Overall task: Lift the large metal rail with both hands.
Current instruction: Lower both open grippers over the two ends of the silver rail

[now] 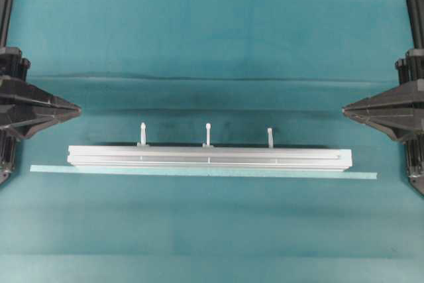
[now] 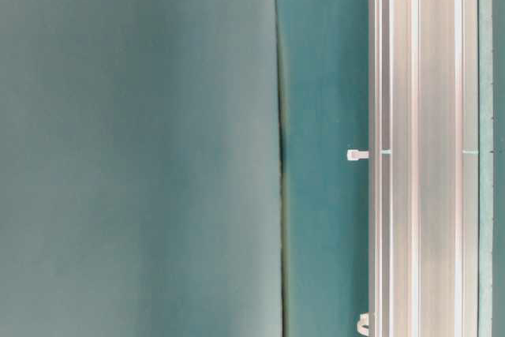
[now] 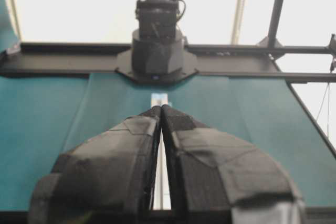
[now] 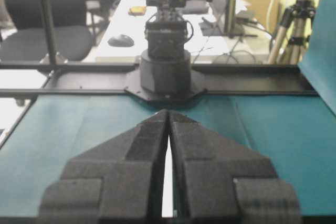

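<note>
Rail (image 1: 209,156) lies flat mid-table, long axis running left-right between the arms. Left gripper (image 1: 78,107) and right gripper (image 1: 345,108) both pressed together, empty, each set back from its rail end (roughly equidistant).

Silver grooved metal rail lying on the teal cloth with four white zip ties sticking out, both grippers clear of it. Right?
Not quite: the silver grooved metal rail carries three white zip ties, not four, as the overhead view shows. It does lie on the teal cloth, with both grippers clear.
</note>
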You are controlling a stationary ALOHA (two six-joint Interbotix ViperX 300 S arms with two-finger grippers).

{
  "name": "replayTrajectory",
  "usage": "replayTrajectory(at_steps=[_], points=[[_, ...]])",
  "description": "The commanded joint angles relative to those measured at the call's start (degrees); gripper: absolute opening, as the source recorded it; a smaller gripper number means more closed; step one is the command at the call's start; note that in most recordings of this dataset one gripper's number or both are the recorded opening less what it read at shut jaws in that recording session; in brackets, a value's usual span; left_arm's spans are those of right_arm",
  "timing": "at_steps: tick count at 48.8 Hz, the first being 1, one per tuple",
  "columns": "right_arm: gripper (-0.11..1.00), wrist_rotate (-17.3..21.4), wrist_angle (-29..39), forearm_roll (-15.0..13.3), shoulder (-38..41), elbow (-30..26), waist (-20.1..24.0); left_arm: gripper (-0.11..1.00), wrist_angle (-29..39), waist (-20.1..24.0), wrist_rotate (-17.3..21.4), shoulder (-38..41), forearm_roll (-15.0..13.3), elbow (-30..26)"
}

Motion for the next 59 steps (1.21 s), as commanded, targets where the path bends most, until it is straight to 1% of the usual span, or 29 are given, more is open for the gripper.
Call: replayTrajectory(at_steps=[1, 2, 4, 6, 8, 11, 15, 21, 22, 25, 30, 34, 40, 43, 49, 55, 59], points=[[0.11, 1.85, -0.35, 0.79, 0.7, -0.62, 0.26, 0.14, 4.57, 0.18, -3.96, 2.64, 0.26, -1.93], [0.11, 1.85, 0.0, 1.67, 0.7, -0.79, 0.35, 0.14, 5.98, 0.26, -5.1, 2.9, 0.35, -2.55], [0.06, 2.72, 1.41, 3.96, 0.79, -1.05, 0.35, 0.14, 8.44, 0.44, -7.03, 3.52, 0.44, -3.69], [0.01, 3.78, 3.25, 5.27, 0.88, -1.32, 0.26, 0.07, 10.55, 0.44, -8.44, 4.04, 0.7, -4.92], [0.0, 4.75, 5.63, 5.98, 0.97, -1.67, 0.26, 0.03, 12.57, 0.44, -9.23, 4.31, 0.97, -5.98], [0.0, 6.15, 10.02, 5.98, 1.23, -2.55, 0.18, -0.01, 15.47, 0.44, -8.96, 4.39, 1.05, -7.38], [0.0, 7.29, 17.23, 5.98, 1.93, -4.57, -0.44, -0.01, 20.3, 0.26, -7.65, 5.01, 1.05, -9.14], [0.0, 7.91, 30.76, 5.98, 4.66, -9.14, -1.85, -0.01, 30.41, 0.18, -4.66, 6.86, 1.05, -12.22], [0.0, 7.91, 34.1, 5.98, 5.63, -10.46, -2.02, -0.01, 31.9, 0.18, -4.31, 7.29, 1.05, -12.74], [0.0, 7.82, 40.69, 5.89, 8.0, -12.92, -2.11, -0.01, 36.74, 0.26, -3.6, 8.7, 1.05, -14.24], [0.0, 7.82, 48.69, 5.36, 12.48, -16.35, -2.11, -0.01, 45.0, 0.35, -3.78, 11.51, 1.05, -16.79], [0.0, 7.82, 52.12, 4.83, 16.35, -17.75, -1.93, -0.01, 50.1, 0.79, -3.78, 13.97, 1.05, -19.07], [0.0, 7.56, 55.81, 4.31, 22.06, -19.6, -1.58, -0.01, 54.67, 0.79, -3.34, 17.93, 1.05, -21.71], [0.0, 7.73, 57.92, 4.57, 24.43, -21.01, -1.58, -0.01, 56.43, 0.79, -3.34, 19.95, 1.05, -22.59], [0.0, 7.21, 64.51, 4.57, 29.88, -24.26, -1.58, -0.01, 60.56, 1.23, -3.08, 23.64, 1.05, -24.7], [0.0, 5.98, 70.84, 4.57, 33.66, -26.72, -1.49, -0.01, 61.79, 0.97, -1.76, 26.37, 1.05, -26.37], [0.01, 3.96, 72.86, 4.57, 35.24, -27.95, -1.05, -0.01, 61.61, 0.97, 0.09, 27.16, 1.05, -26.81]])
